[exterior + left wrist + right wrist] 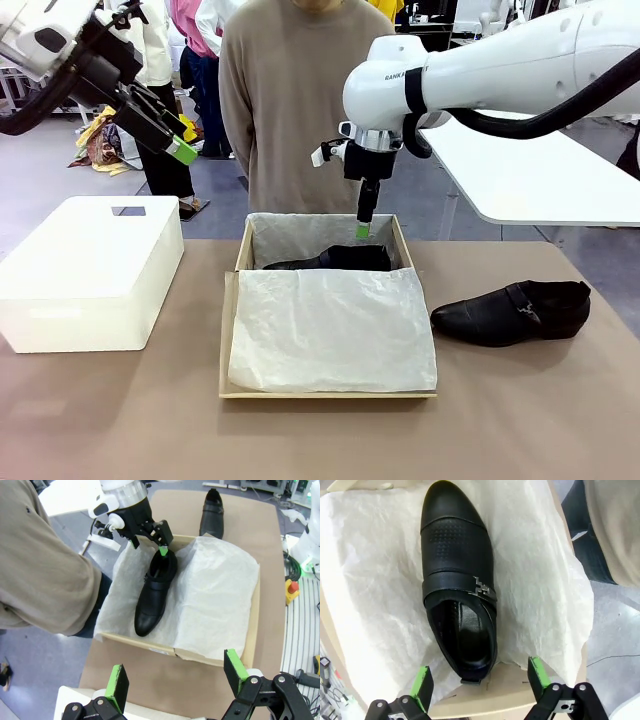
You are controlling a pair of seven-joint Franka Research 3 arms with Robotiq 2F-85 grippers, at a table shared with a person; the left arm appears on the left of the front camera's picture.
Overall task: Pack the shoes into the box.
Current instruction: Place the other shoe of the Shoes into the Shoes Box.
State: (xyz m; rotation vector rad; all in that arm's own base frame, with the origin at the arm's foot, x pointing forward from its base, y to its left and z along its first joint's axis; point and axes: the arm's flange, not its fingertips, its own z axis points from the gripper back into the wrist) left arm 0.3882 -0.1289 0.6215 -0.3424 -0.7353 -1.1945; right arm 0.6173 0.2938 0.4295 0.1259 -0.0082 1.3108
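We saw the right gripper (480, 682) with its green-padded jaws spread wide, hanging just above the heel end of one shoe (457, 580) and gripping nothing. That shoe lay on its sole along the far wall of the box (228, 330), resting on the white tissue paper (330, 330) that lined the box and covered its near part. The other shoe (512, 312) lay on the table (520, 420) to the robot's right of the box, apart from it, toe toward it. The left gripper (180, 148) hung high above the white bin (90, 270), jaws also spread and empty. A person (290, 100) stood at the far side, behind the box.
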